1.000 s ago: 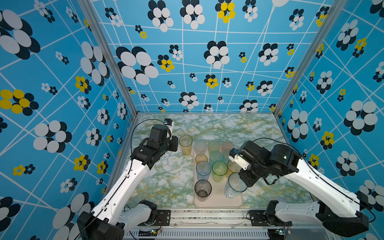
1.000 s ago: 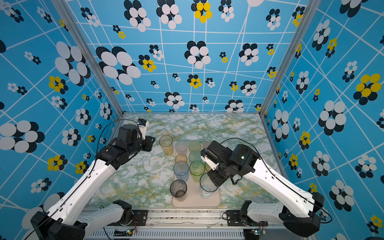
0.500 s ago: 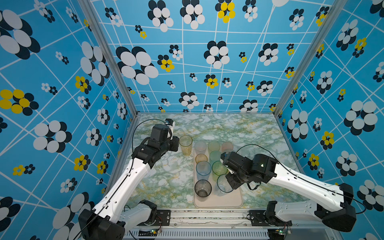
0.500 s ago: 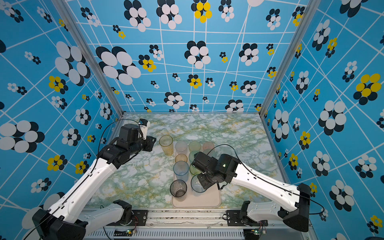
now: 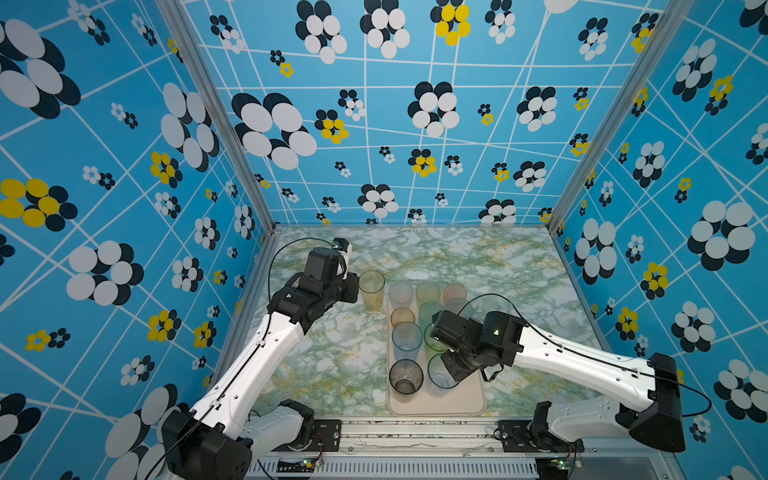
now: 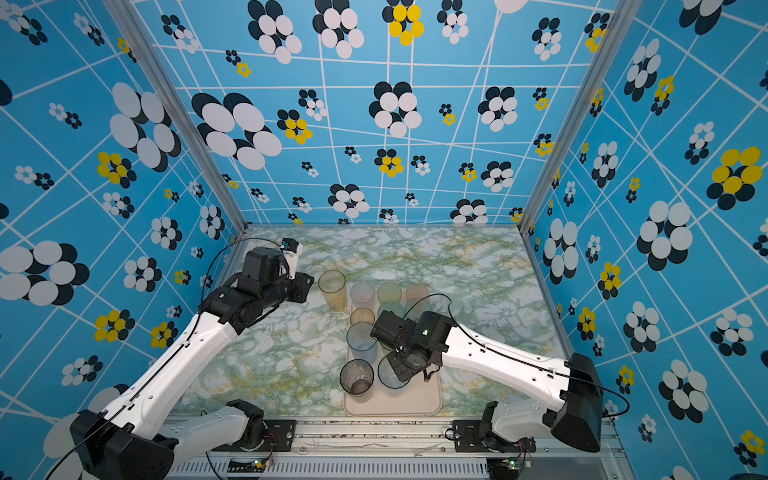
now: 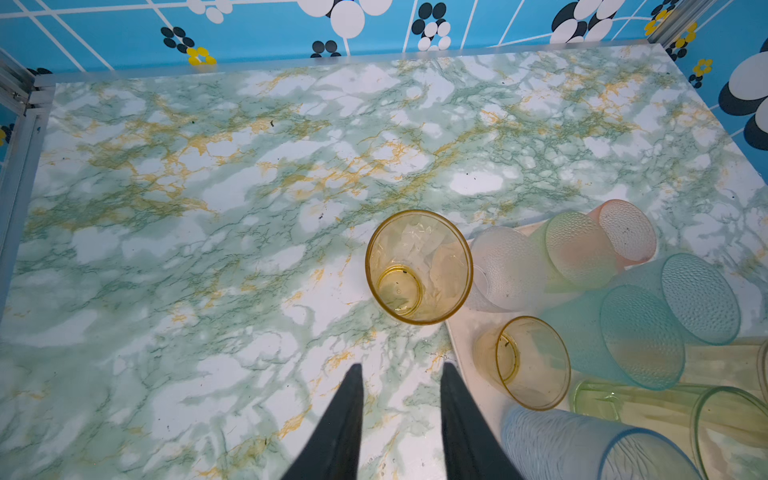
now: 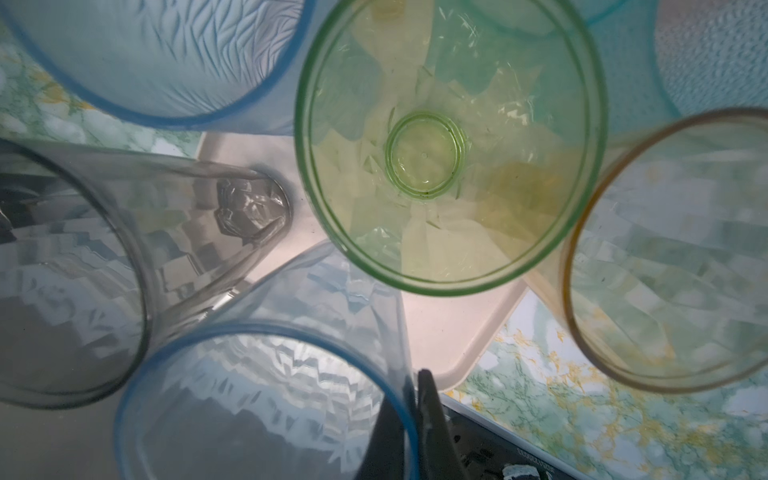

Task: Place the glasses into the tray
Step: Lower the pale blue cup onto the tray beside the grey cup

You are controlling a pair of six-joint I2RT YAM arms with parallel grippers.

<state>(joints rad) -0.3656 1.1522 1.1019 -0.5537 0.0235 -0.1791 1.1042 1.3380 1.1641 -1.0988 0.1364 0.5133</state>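
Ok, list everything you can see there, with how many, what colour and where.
Tray: one, cream, table's near middle.
Tall glass: one, amber, on the table by the tray's far left corner.
Frosted glasses: six, whitish, pale green, pink, teal, teal, blue, tray's far part.
Short glass: one, amber, tray's left side.
Clear green glass: one, tray middle.
Grey glass: one, smoky, tray's near left.
Clear blue glass: one, beside the grey one.
Amber-rimmed glass: one, by the tray's right edge, seen best in the right wrist view.
Table: one, green-gold marble.
Left claw: open, empty, near the tall glass.
Right claw: shut on the clear blue glass's rim.
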